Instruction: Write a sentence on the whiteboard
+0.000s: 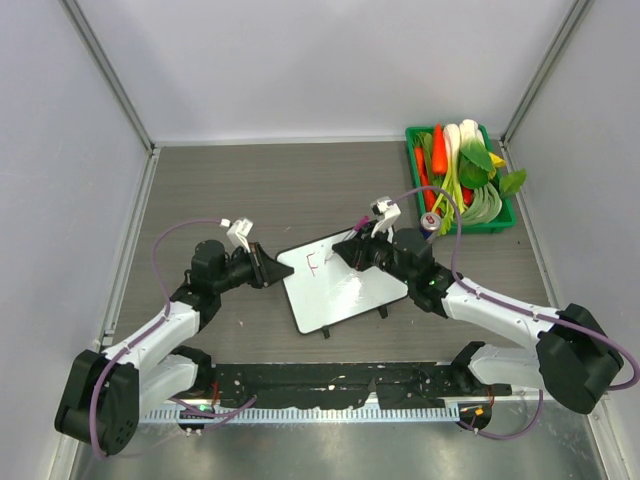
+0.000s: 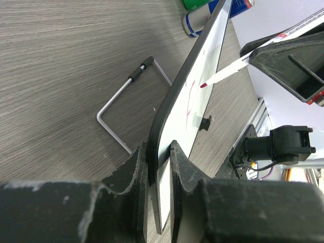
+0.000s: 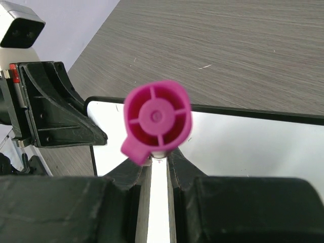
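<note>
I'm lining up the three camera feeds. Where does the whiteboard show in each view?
Top external: the whiteboard sits at centre, between the two arms.
Left wrist: seen edge-on, running from bottom centre to top right.
Right wrist: a white band across the middle.
Shared landmark: the left gripper, clamped on the board's edge in every view.

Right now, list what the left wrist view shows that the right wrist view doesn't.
Left wrist only: the marker's tip at the whiteboard beside pink strokes, and the bent metal stand behind the whiteboard. Right wrist only: the marker's pink cap end, seen head-on. Both: the whiteboard, the marker, the table, the left jaws clamped on the board's edge and the right jaws gripping the marker.
</note>
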Robot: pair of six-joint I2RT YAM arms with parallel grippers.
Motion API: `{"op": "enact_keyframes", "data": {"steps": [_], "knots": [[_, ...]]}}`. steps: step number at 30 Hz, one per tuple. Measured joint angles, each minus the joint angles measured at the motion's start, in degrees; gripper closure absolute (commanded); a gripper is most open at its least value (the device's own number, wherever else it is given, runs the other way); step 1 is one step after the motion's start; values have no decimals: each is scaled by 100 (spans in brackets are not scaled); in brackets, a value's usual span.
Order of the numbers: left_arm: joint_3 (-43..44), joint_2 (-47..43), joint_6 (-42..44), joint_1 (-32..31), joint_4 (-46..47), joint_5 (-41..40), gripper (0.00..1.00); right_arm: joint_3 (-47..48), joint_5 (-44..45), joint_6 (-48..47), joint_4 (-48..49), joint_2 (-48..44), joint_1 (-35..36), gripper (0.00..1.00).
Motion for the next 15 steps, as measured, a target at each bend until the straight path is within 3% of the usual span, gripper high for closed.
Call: {"op": "enact_keyframes", "data": {"steps": [15], "knots": [[-7,55,0,2,37,20,100,118,7,0,35,173,2,99]]}}
